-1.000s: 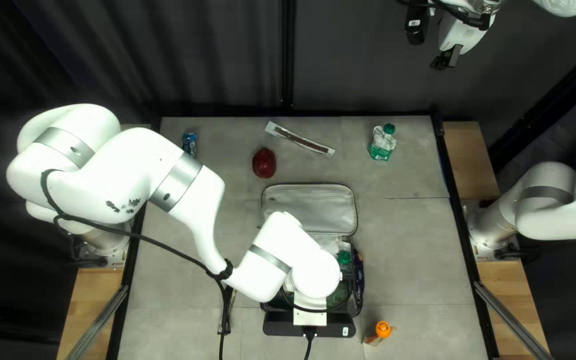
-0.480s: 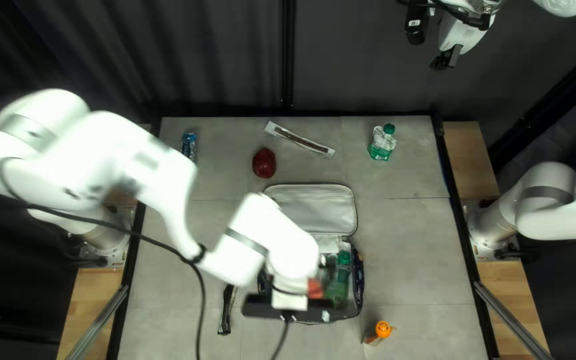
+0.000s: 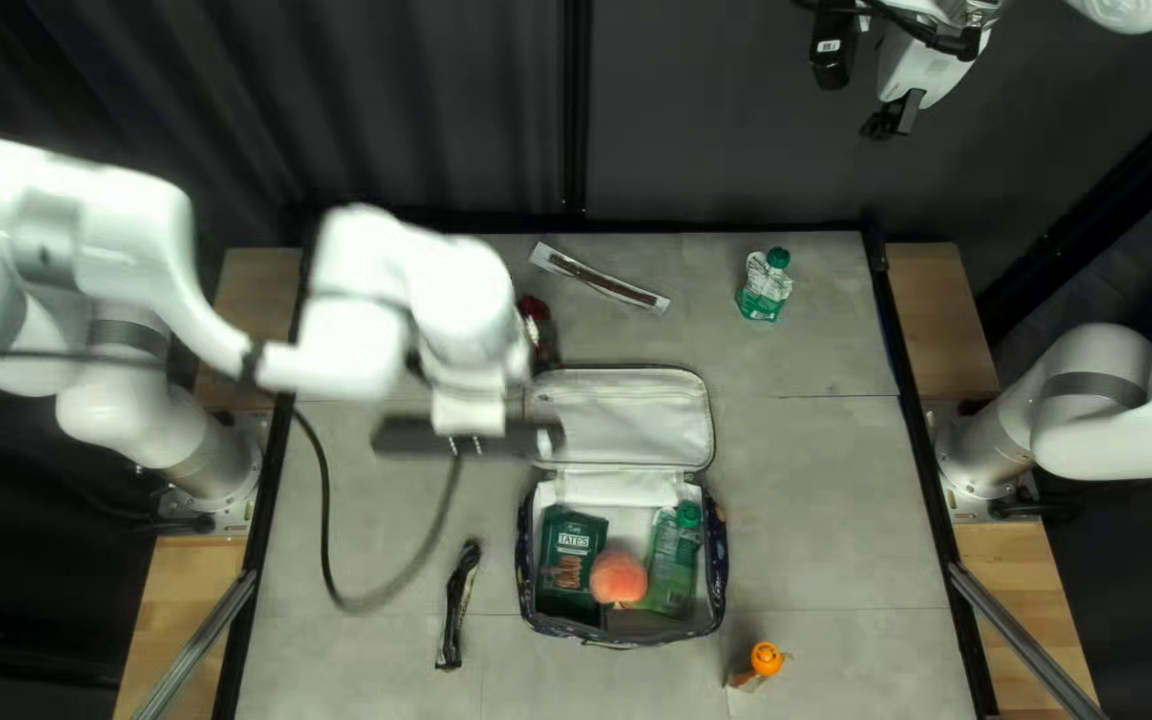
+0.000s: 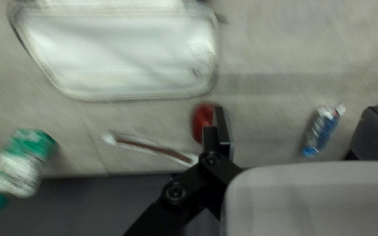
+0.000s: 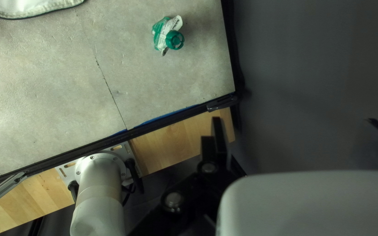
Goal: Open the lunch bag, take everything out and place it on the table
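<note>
A dark curtain hangs behind the grey desk (image 3: 816, 480), and the lunch bag (image 3: 711, 575) sits open about midway along the near edge. Its lid (image 3: 626, 415) is thrown back flat toward the far edge, silvery lining up. Inside the bag lie a dark green box (image 3: 568, 560), a peach (image 3: 619, 578) and a green pouch (image 3: 674, 558), side by side.

On the desk itself, an orange-capped pouch (image 3: 762, 662) stands by the near edge, just right of the bag. A black strap (image 3: 456, 600) lies to the bag's left. Toward the far edge are a green-capped pouch (image 3: 764, 285) near the right corner and a stick in a clear wrapper (image 3: 599, 277) in the middle. A red thing (image 4: 201, 119) lies close to the lid's far left corner, and a small blue packet (image 4: 322, 129) is nearer the far left corner.

The left gripper (image 4: 220, 126) hangs above the red thing, jaws spread wide, with nothing in them that I can see. The right gripper (image 3: 891, 115) is raised high beyond the far right corner, also fully spread and empty.
</note>
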Available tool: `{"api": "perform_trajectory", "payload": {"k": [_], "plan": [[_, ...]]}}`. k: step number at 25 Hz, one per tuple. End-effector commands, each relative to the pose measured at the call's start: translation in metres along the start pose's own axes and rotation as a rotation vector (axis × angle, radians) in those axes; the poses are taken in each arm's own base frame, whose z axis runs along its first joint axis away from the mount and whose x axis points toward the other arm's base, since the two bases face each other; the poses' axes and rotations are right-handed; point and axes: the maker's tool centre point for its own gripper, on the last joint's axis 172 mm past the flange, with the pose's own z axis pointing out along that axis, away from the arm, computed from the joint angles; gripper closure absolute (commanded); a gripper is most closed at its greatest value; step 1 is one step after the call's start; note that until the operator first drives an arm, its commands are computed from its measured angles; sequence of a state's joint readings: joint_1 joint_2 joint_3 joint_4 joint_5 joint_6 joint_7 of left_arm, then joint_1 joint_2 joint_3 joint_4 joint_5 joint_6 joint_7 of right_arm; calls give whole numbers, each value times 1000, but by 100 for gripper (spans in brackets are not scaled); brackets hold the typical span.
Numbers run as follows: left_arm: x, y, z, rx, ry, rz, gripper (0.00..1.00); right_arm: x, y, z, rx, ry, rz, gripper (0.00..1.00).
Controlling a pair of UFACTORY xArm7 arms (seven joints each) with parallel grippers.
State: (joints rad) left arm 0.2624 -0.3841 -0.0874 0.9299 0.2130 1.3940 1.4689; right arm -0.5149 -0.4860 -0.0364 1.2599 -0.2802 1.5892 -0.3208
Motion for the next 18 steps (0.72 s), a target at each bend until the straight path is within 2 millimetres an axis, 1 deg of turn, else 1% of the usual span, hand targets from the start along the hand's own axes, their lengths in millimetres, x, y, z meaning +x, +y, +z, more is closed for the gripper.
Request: {"api": "perform_trajectory", "payload": {"k": [1,6,7,8,9,10,11,12,13,15,16,17,18], "plan": [[-26,16,-2,-38,-33,-223,0,0,0,0,0,0,0,0],[-26,16,-2,-38,-33,-223,0,0,0,0,0,0,0,0],[-26,16,-6,-20,-22,-202,0,0,0,0,0,0,0,0],[-29,13,-15,10,-48,-176,0,0,0,0,0,0,0,0],[-33,11,-23,21,-61,-209,0,0,0,0,0,0,0,0],[-34,10,-27,25,-69,-234,0,0,0,0,0,0,0,0],[-39,8,-36,23,-86,-330,0,0,0,0,0,0,0,0],[-40,7,-39,22,-92,-374,0,0,0,0,0,0,0,0],[-42,5,-45,13,-100,-459,0,0,0,0,0,0,0,0],[-48,2,-47,-10,-105,-565,0,0,0,0,0,0,0,0],[-52,1,-47,-31,-112,-645,0,0,0,0,0,0,0,0],[-55,2,-47,-41,-118,-688,0,0,0,0,0,0,0,0],[-58,5,-45,-66,-130,-773,0,0,0,0,0,0,0,0]]}}
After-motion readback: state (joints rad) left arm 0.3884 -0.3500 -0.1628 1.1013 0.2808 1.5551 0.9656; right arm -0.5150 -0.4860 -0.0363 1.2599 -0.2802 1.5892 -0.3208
